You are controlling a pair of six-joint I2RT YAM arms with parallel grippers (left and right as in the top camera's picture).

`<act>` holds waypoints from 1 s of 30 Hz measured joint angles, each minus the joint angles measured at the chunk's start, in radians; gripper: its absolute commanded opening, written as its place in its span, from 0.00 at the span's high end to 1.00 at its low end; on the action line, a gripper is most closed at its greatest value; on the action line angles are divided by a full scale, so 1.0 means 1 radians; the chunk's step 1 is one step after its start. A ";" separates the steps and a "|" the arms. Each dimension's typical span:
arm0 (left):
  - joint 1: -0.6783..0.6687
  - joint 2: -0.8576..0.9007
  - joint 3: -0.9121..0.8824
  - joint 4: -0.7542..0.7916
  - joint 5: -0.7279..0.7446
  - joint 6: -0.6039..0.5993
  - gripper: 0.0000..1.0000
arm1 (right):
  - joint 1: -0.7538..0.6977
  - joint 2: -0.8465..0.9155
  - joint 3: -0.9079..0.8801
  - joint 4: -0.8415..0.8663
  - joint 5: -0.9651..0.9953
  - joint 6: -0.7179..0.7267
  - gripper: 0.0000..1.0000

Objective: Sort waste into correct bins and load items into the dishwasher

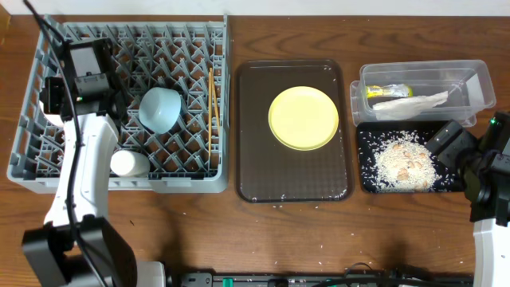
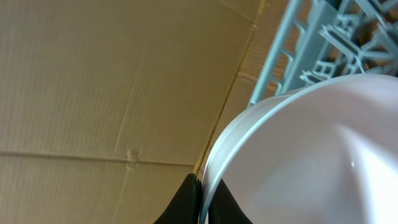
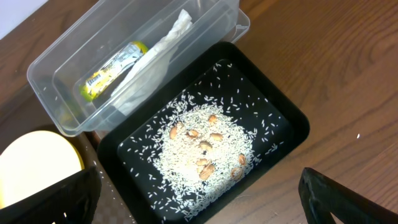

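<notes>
Pale pink bowl (image 2: 311, 155) hangs by its rim alone in the left gripper's (image 2: 204, 198) clamped jaws, right at the dish rack's (image 2: 273, 68) outer wall — a thin pinch that could slip or let it swing, landing it outside the rack or askew on the pegs (image 1: 183, 48). Right gripper (image 3: 199, 205) gapes wide, empty, over the black tray (image 3: 298, 121) of rice (image 3: 199, 149).

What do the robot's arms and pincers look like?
Each arm is a smooth white tube with chunky black joints. The left arm has a thin black cable running along it. The right arm is white lower down and black near the wrist. Both pincers are black: the left pincer has slim tips, and the right pincer has flat, wedge-shaped fingers.
</notes>
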 measured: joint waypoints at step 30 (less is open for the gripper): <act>-0.046 0.214 -0.009 0.360 -0.135 0.310 0.93 | 0.000 0.000 0.000 0.000 0.000 0.000 0.01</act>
